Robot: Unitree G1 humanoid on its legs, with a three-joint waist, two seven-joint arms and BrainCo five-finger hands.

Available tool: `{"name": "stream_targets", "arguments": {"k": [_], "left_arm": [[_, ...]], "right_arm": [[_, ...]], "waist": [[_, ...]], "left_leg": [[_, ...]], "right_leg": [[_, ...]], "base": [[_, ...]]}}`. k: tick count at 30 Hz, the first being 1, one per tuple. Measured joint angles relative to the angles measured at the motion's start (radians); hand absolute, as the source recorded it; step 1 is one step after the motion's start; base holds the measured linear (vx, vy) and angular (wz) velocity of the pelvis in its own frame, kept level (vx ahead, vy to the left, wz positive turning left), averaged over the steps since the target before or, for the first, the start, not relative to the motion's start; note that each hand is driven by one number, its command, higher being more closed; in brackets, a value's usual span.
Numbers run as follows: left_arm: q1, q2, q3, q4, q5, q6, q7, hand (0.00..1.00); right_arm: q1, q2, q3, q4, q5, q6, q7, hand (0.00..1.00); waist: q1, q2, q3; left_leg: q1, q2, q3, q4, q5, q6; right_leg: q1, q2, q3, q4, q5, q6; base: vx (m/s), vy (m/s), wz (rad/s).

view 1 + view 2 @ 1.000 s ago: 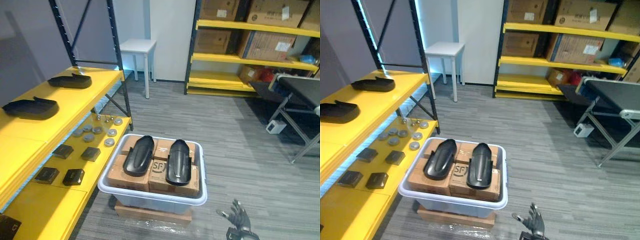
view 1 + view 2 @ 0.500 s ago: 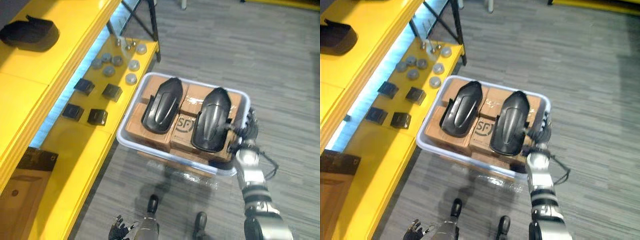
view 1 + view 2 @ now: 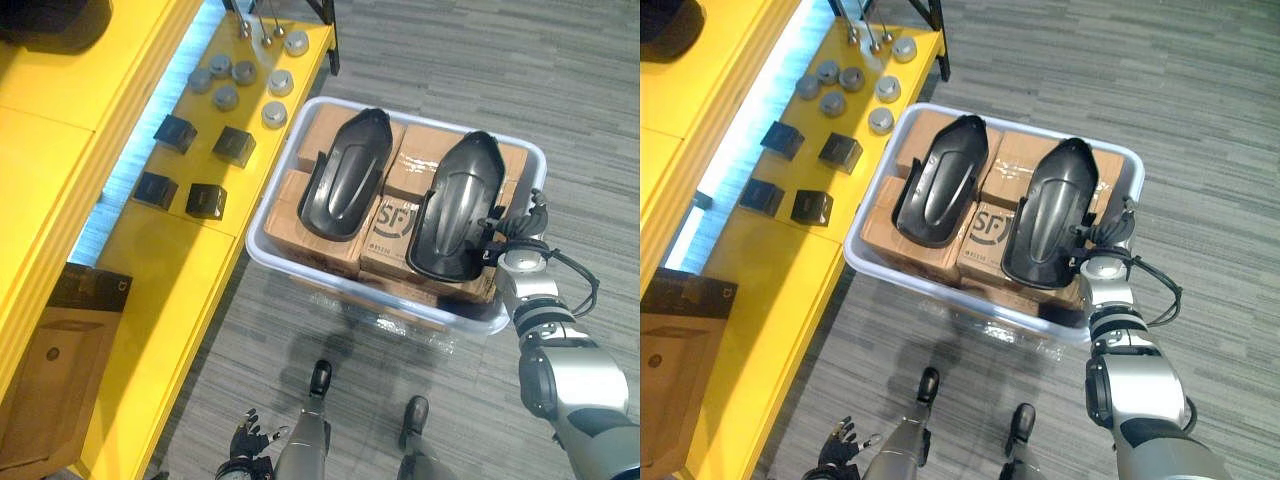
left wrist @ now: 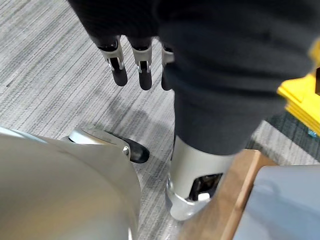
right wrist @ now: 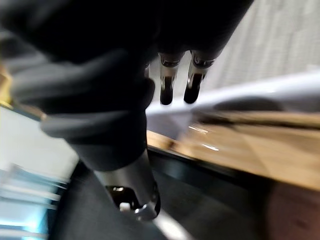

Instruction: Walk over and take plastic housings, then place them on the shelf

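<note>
2 black plastic housings lie side by side on cardboard boxes (image 3: 388,228) in a white bin (image 3: 258,250) beside the yellow shelf (image 3: 170,300). The right hand (image 3: 505,232) sits at the right edge of the right housing (image 3: 458,205), its fingers (image 5: 166,90) straight and not closed on anything; whether they touch it cannot be told. The left housing (image 3: 345,175) lies untouched. The left hand (image 3: 245,448) hangs low over the floor, fingers (image 4: 119,70) relaxed and spread.

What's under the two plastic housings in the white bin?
The left housing and right housing lie on brown cardboard boxes packed in the white bin. The boxes hide the bin's bottom.
</note>
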Motion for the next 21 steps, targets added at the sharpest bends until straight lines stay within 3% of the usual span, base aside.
{"name": "stream_targets", "arguments": {"k": [7,15,19,21], "left_arm": [[-0.009,0.001,-0.003,0.000,-0.009,0.000,-0.005,0.00],[-0.013,-0.005,-0.020,-0.019,-0.011,0.010,-0.009,0.00],[0.036,-0.018,-0.037,-0.176,-0.006,0.013,-0.004,0.00],[0.105,-0.022,-0.036,-0.412,-0.006,0.010,0.004,0.00]], "right_arm": [[-0.051,-0.111,0.059,0.082,-0.044,0.025,0.089,1.00],[-0.034,-0.137,0.094,0.087,-0.155,0.049,0.101,1.00],[0.043,-0.118,0.094,-0.017,-0.227,0.069,0.080,1.00],[0.123,-0.112,0.093,-0.185,-0.271,0.074,0.056,1.00]], "waist": [[0.013,0.002,0.004],[0.022,0.005,0.005],[0.012,0.006,0.007],[-0.010,0.005,0.008]], "left_leg": [[-0.047,-0.005,-0.022,0.011,0.003,0.002],[-0.021,-0.009,-0.025,0.014,0.017,0.003],[0.032,-0.010,-0.026,0.010,0.017,0.003],[0.069,-0.013,-0.027,0.003,0.017,0.003]], "right_leg": [[-0.031,0.000,-0.016,0.001,0.003,0.001],[-0.004,-0.004,-0.024,0.008,-0.004,0.002],[0.052,-0.005,-0.025,0.007,-0.006,-0.001],[0.089,-0.008,-0.028,0.001,-0.006,-0.001]], "base": [[-0.01,0.015,0.06],[0.07,-0.014,0.04],[0.05,-0.014,0.06],[0.02,-0.002,0.07]]}}
